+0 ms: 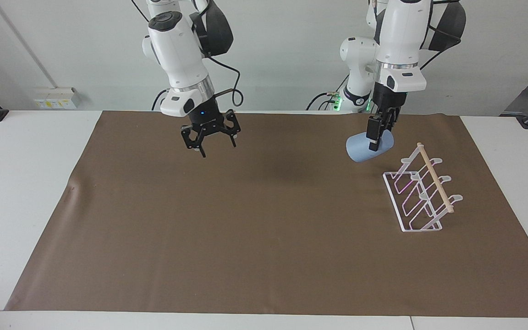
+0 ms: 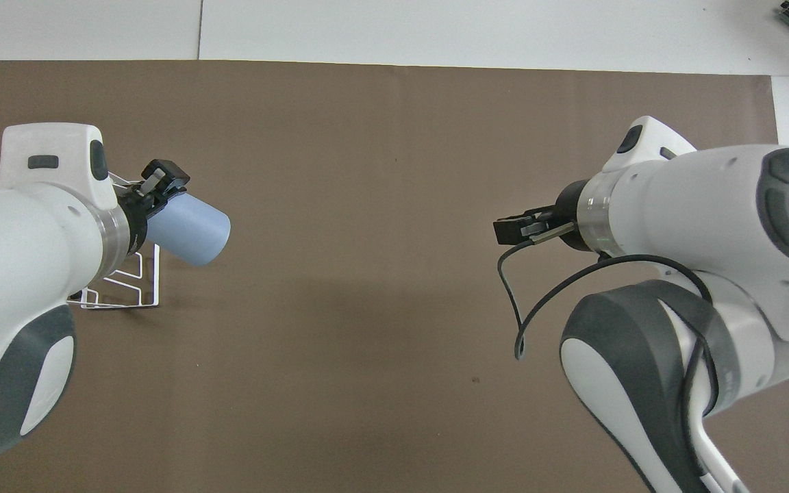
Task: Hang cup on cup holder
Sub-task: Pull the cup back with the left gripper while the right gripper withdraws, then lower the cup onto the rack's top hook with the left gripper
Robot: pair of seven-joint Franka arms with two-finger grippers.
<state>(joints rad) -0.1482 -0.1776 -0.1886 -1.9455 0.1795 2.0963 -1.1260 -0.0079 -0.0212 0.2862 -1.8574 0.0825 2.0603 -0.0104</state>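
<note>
**Left arm holds the cup in the air near the holder**

White wall backs the scene, and a white table (image 1: 35,192) carries a broad brown mat (image 1: 264,220) that covers most of its top.

Toward the left arm's end of the table, the cup holder (image 1: 422,192) stands on the mat: a white wire rack with a rectangular base, slanted looped prongs and a pale wooden dowel (image 1: 436,178) running along its top. None of its prongs carries anything.

Above the mat, the left gripper (image 1: 375,137) points steeply downward. Its jaws pinch the cup (image 1: 360,149), a small light-blue tumbler, at its narrow closed end. The cup is clear of the mat and tilted, with its wider open rim turned downward and away from the rack, toward the middle of the table. It hangs high above the mat, off the long side of the cup holder that faces the middle of the table, and does not touch the rack. In the overhead view the left gripper (image 2: 155,188) and the cup (image 2: 189,229) cover part of the cup holder (image 2: 127,287).

Over the mat toward the right arm's end, the right gripper (image 1: 210,142) hangs empty, pointing down, with its jaws spread wide. In the overhead view the right gripper (image 2: 514,229) shows only side-on
</note>
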